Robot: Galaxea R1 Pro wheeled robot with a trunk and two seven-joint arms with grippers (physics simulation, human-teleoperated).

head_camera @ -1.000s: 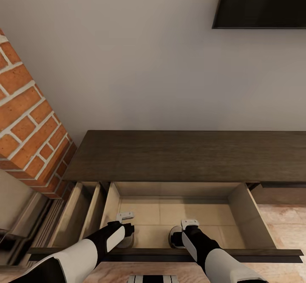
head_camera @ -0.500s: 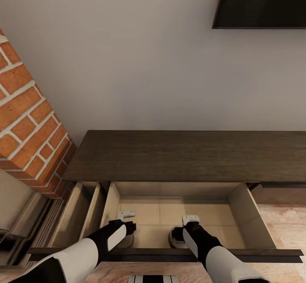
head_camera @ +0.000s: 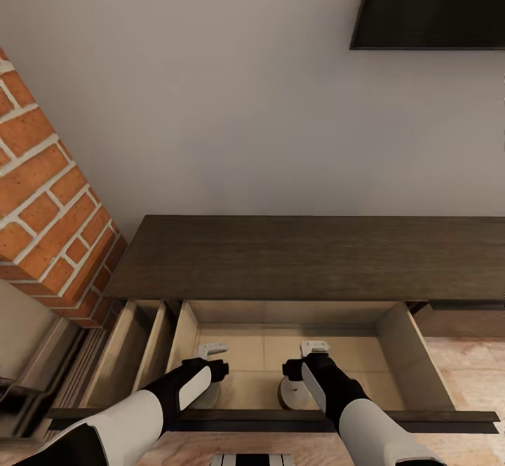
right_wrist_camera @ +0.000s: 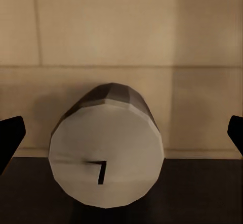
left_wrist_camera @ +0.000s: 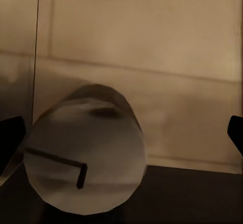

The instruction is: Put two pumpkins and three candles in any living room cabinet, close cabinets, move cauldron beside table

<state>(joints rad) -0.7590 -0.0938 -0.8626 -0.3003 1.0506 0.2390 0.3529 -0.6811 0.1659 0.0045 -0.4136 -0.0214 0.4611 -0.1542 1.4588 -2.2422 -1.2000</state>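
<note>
Pale wall, red brick chimney [head_camera: 42, 193] at 9 o'clock: the long low dark-brown wood cabinet [head_camera: 308, 256] stands with its beige-lined drawer [head_camera: 414, 354] pulled out. Inside, two short grey-beige candles rest on the drawer floor, one [left_wrist_camera: 86, 153] under the left hand [head_camera: 210, 349], the other [right_wrist_camera: 107, 148] under the right hand [head_camera: 314, 347]. Both hands are released, fingers spread wide of the candles and clear of them. Judged step: candles delivered; next, lift both arms out without toppling them, then fetch the remaining items before shutting the drawer.
</note>
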